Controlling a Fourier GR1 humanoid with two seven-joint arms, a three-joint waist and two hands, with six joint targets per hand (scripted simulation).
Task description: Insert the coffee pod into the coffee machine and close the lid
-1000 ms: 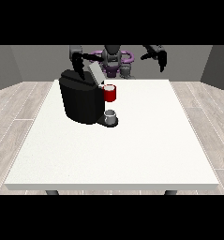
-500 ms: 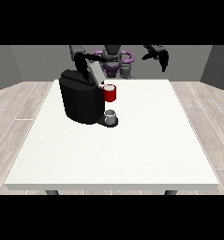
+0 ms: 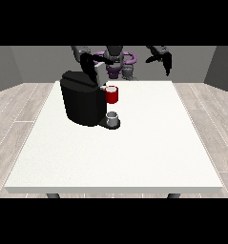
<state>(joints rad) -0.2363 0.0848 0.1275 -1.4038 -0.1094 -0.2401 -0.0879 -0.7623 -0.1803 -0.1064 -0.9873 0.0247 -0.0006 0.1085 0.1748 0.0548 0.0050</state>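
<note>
Here the machine (image 3: 84,100) stands in the upper left of the white table (image 3: 134,147), a squat black block with a red part (image 3: 112,95) jutting from its right side and a small grey cup (image 3: 113,119) on its base just below. That red part looks like the pod or its holder; which one is too small to tell, though its place at the brew head suggests the pod is at or already in the slot. The cup sits there to catch the pour, directly beneath the red part.

The hand at the view's left (image 3: 90,69) hangs at the machine's top rear edge, arm angled down from the shoulder, dark against the dark body. It appears placed over the lid, probably to press it shut, but whether its fingers are curled or straight cannot be told, nor whether it touches.

The hand at the view's right (image 3: 165,59) is held high at the upper right, well apart from the machine and beyond the table's far edge, fingers drooping loosely and holding nothing, likely parked out of the way.
</note>
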